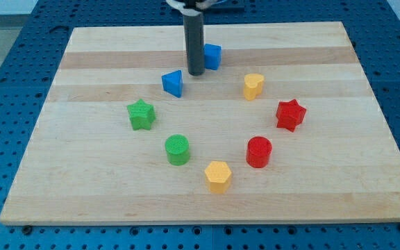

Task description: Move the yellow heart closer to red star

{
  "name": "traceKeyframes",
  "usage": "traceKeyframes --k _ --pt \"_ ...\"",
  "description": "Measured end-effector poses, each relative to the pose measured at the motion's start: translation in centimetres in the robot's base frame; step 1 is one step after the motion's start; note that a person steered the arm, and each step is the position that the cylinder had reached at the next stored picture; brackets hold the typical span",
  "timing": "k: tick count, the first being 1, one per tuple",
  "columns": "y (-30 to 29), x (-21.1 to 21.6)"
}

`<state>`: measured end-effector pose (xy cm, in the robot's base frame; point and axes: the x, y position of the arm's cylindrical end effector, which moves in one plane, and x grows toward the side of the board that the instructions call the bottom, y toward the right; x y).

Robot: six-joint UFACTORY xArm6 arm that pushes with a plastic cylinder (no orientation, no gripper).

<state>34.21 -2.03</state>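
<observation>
The yellow heart lies on the wooden board, right of centre. The red star lies to the lower right of it, a short gap apart. My tip stands at the view's upper middle, well to the left of the yellow heart. It is between a blue cube and a blue triangular block, close to both.
A green star lies at the left. A green cylinder, a yellow hexagon and a red cylinder lie along the lower part of the ring. The board rests on a blue perforated table.
</observation>
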Motion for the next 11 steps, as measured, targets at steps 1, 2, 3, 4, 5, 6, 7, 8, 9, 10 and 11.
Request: traceKeyframes --k 1,2,3,4,5,6,7,8,9,10,11 --pt "0.8 6.4" --pt "0.9 5.9" --pt "3.6 -0.1" --pt "4.3 -1.1" --pt "6.9 1.6" --pt "10.3 4.4" --pt "12.0 5.5" --pt "13.1 6.7" --pt "13.5 7.1" --pt "13.2 7.4" --pt "8.7 9.1"
